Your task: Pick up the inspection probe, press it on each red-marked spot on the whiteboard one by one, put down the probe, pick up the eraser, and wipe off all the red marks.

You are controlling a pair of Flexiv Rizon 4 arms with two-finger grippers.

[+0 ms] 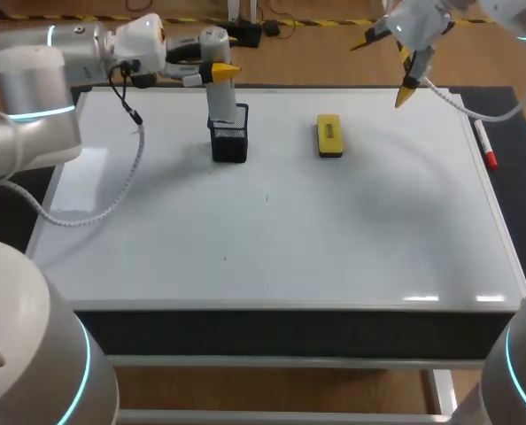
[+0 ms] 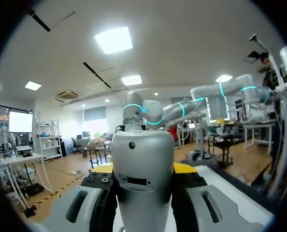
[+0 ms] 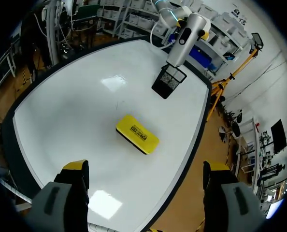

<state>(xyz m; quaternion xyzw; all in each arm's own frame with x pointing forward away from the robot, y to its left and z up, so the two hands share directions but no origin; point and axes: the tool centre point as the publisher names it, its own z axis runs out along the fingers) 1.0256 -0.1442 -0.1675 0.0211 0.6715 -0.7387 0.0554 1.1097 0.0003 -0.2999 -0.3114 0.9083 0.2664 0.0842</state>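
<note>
Probe [image 1: 220, 102] gripped by L gripper [image 1: 217, 73] over holder [image 1: 230, 142]; R gripper [image 3: 146, 169] splayed

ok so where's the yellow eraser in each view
Head view: the eraser lies on the whiteboard, right of the black mesh holder.
Left wrist view: not in it; the probe held in the left gripper shows close up.
Right wrist view: on the whiteboard ahead of the open right gripper, nearer than the holder.
Shared landmark: the black mesh holder, in the head and right wrist views.
</note>
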